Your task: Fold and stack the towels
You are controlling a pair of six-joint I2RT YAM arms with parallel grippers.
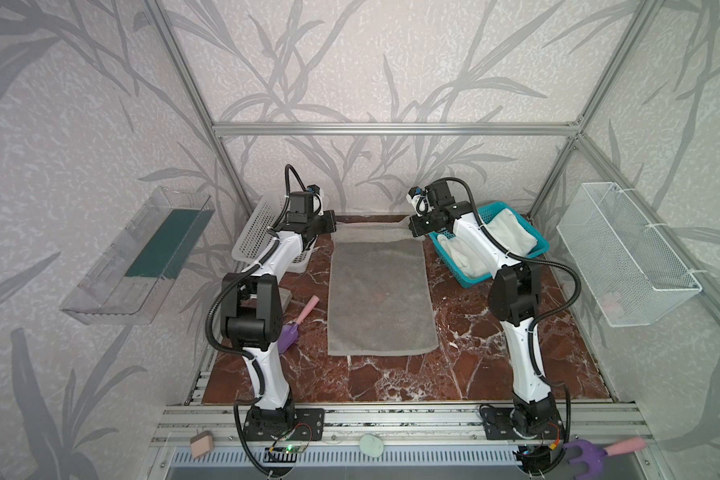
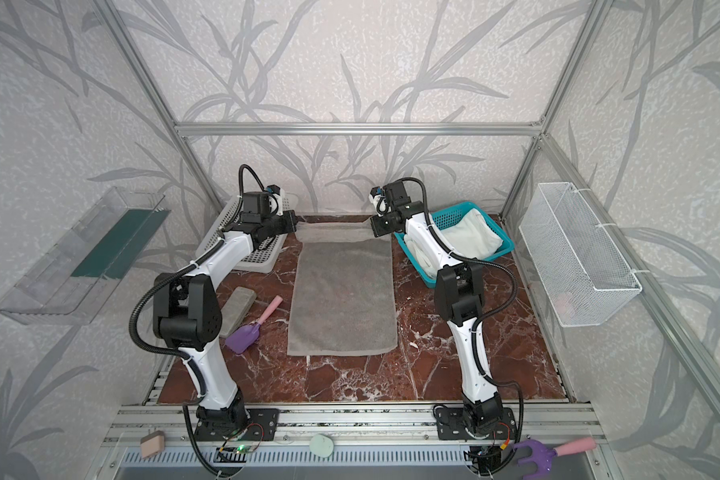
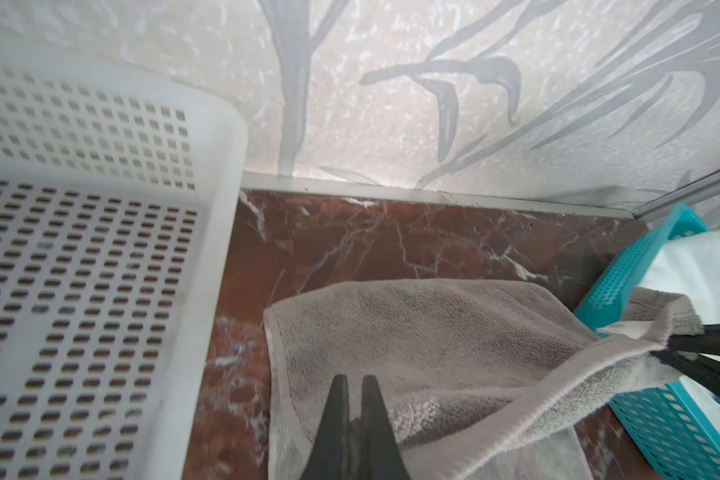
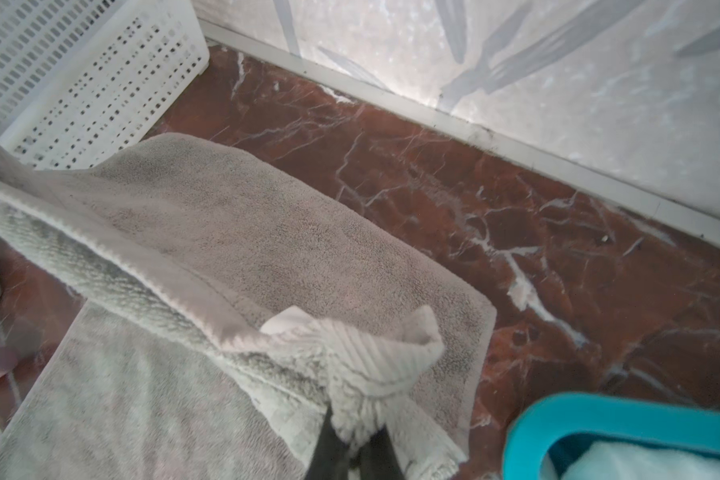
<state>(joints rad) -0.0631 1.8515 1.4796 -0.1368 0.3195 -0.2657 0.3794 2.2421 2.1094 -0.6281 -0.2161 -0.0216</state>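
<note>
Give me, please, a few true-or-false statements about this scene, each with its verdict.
1. The left gripper and the right gripper each pinch a far corner of the grey towel. True.
2. The purple scoop lies right of the grey towel. False: it lies left of it.
3. The grey towel's near edge rests flat on the table. True.
4. The white towel lies on the table. False: it lies in the teal basket.

The left gripper's black fingers press together on a rectangular grey terry towel spread over the red-brown marble desk. A white perforated plastic basket stands beside it. The right gripper pinches the towel's raised corner beside a teal plastic basket holding a white towel.
</note>
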